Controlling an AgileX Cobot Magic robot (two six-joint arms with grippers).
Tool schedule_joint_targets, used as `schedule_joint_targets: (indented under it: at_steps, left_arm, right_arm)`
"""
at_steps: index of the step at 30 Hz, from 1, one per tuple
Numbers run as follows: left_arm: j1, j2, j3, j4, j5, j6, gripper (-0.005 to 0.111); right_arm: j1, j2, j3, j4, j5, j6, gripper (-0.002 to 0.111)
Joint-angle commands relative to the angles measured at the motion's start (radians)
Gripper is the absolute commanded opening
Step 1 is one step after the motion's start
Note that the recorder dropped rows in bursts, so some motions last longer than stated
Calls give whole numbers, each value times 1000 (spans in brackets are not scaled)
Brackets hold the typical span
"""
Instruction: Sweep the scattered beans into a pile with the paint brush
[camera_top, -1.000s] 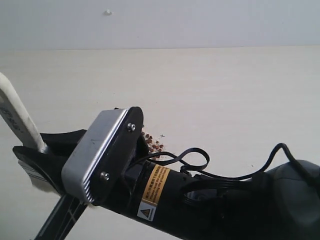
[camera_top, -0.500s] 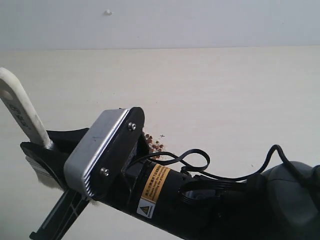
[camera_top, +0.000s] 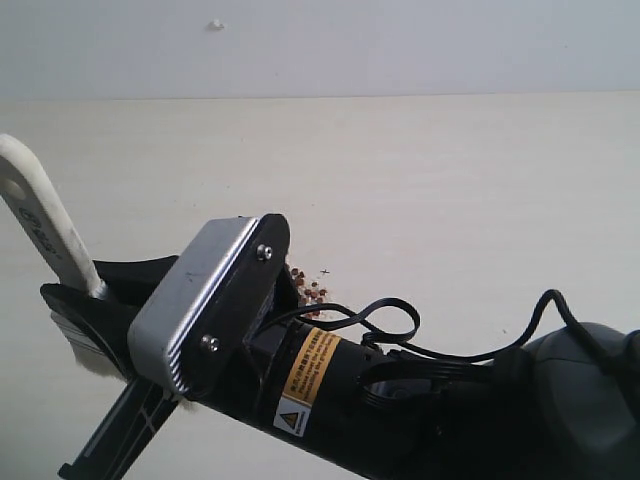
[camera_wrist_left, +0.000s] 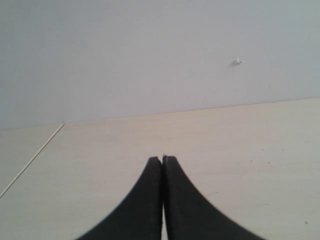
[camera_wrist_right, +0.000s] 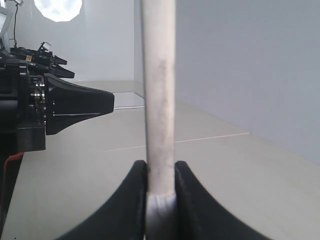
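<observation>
Your right gripper (camera_wrist_right: 160, 166) is clamped on the paint brush (camera_wrist_right: 159, 100) low on its handle, likely for firm control of the bristles. The brush sits well apart from the beans (camera_top: 306, 286) (a small cluster, half hidden behind the right arm (camera_top: 330, 385)). Your left gripper (camera_wrist_left: 162, 161) is closed on nothing, with no beans near it.

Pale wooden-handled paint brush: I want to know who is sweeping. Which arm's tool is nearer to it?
Right. The right tool is shut on the pale wooden-handled paint brush, clamping its handle. The left tool is shut and empty, facing the light wooden table, no brush in its view.
</observation>
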Motion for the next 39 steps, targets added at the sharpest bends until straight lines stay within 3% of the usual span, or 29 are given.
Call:
schedule_joint_targets:
  at_steps: [1,39]
  left_arm:
    - [1,-6,-1,-7,-1,0,0]
    - [1,-6,-1,-7,-1,0,0]
  right_arm:
    - [-4,0,-5,0,-23,0,0]
    - [-4,0,-5,62,-6,0,0]
